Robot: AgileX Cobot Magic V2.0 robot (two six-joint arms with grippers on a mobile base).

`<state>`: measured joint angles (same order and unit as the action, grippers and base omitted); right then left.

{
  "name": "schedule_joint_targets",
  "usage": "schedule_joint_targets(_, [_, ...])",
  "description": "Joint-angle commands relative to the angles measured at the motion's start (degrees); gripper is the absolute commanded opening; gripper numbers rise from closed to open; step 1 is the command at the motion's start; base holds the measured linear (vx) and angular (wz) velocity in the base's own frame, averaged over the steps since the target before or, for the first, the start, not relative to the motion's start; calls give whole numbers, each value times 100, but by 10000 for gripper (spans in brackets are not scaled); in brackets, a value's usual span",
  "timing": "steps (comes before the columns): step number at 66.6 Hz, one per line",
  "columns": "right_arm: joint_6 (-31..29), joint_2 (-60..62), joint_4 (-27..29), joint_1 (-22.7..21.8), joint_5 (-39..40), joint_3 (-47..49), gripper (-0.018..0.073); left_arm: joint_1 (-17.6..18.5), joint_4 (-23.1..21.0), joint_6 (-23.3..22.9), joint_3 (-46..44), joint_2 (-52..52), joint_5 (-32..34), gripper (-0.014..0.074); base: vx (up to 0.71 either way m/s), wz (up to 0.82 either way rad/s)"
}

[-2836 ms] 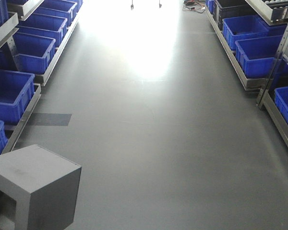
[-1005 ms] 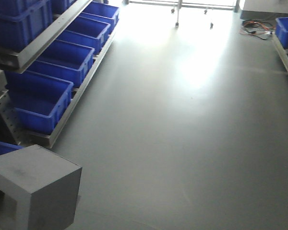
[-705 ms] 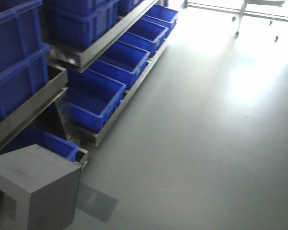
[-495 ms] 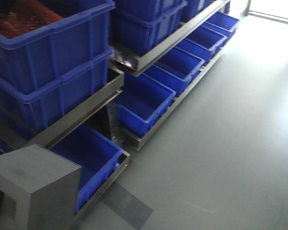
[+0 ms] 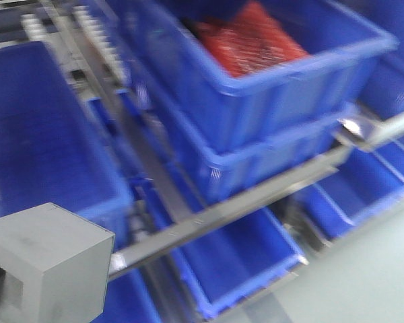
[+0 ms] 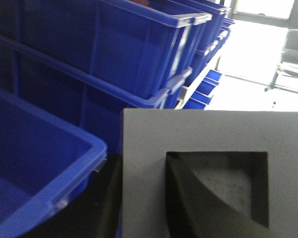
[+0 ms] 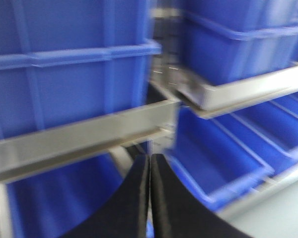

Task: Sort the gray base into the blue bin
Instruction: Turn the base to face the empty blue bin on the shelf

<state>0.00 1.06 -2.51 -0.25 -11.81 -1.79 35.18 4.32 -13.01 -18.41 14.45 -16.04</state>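
Observation:
The gray base [image 5: 50,259] is a matte gray block at the lower left of the front view, held up in front of a rack of blue bins. In the left wrist view the gray base [image 6: 203,134] fills the lower right and shows its square recess. My left gripper [image 6: 144,198] is shut on its left wall, with one finger outside and one inside the recess. An open blue bin [image 6: 84,158] sits just left of the base, and it also shows in the front view [image 5: 27,134]. My right gripper [image 7: 149,163] is shut and empty in front of the rack.
The metal rack rail [image 5: 256,195] runs across, with blue bins above and below it. One upper bin [image 5: 289,70] holds red items [image 5: 249,40]. Gray floor [image 5: 370,276] shows at the lower right. The right wrist view shows a shelf rail [image 7: 79,134] and lower bins [image 7: 218,158].
The front view has swung left from the open floor aisle to close on the rack of blue bins. The gray base stays at the same spot in the view, still held.

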Motion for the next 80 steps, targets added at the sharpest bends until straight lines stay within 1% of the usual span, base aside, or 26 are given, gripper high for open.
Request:
schedule_joint_targets(1, [-69, 43, -49, -9, 450, -32, -5, 32, -51, -30, -173, 51, 638, -8, 20, 77])
schedule_joint_targets(26, [-69, 43, -49, -9, 460, -32, -5, 32, -51, -30, -173, 51, 638, -8, 18, 74])
schedule_joint_targets(40, [-69, 43, -49, -9, 460, -32, -5, 32, -51, -30, -173, 51, 638, -8, 12, 58])
schedule_joint_targets(54, [-69, 43, -49, -9, 460, -32, -5, 32, -51, -30, -173, 51, 638, -8, 8, 29])
schedule_joint_targets(80, [-69, 43, -49, -9, 460, -32, -5, 32, -51, -30, -173, 51, 638, -8, 5, 6])
